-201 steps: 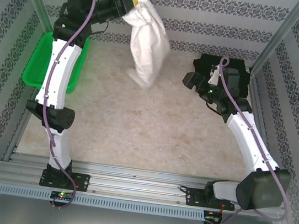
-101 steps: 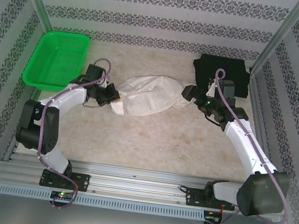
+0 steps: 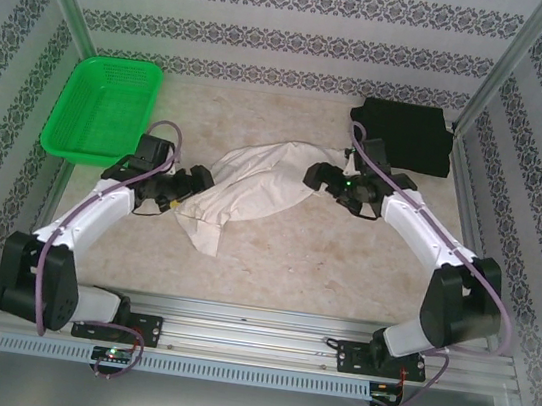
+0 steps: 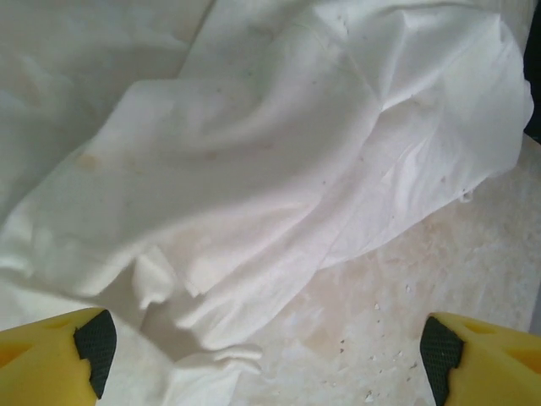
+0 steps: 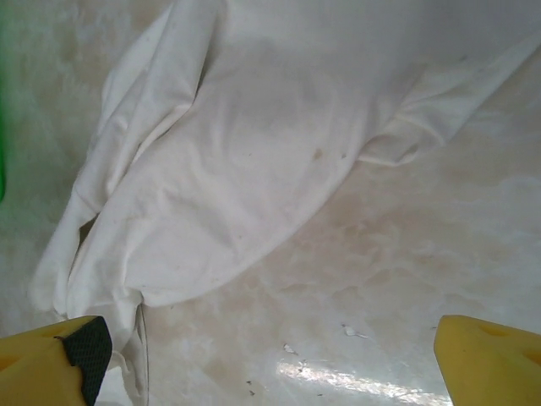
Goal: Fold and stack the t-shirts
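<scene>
Jaws of the left gripper [image 3: 182, 189] stood spread wide, clamped on nothing; in the left wrist view its yellow fingertips [image 4: 42, 364], each with a black pad, sat in the two lower corners of the frame, well apart; a rumpled edge of the white t-shirt [image 4: 254, 161] lay loose on the pale worktop [image 4: 423, 262] between and beyond them; whether either fingertip touched the cloth could not be told. In the top view this gripper lay low at centre left of the frame, right at the left end of the shirt.

Jaws of the right gripper [image 3: 315, 176] were likewise fully parted and held nothing; its yellow fingertips [image 5: 490, 355] showed in the lower corners of the right wrist view, with bare worktop between them and the white cloth spread across the upper left of that frame; in the top view it sat just right of centre, at the shirt's right end.

Between the two grippers the white t-shirt stretched as a crumpled band across the middle of the top view, slanting from lower left to upper right, with one flap trailing toward the lower left. The black t-shirt [image 3: 402, 136] lay in a flat, neatly folded rectangle at the upper right, close to the white one; whether they touched could not be told. The green basket [image 3: 102, 109] stood at the upper left, apart from both shirts.
</scene>
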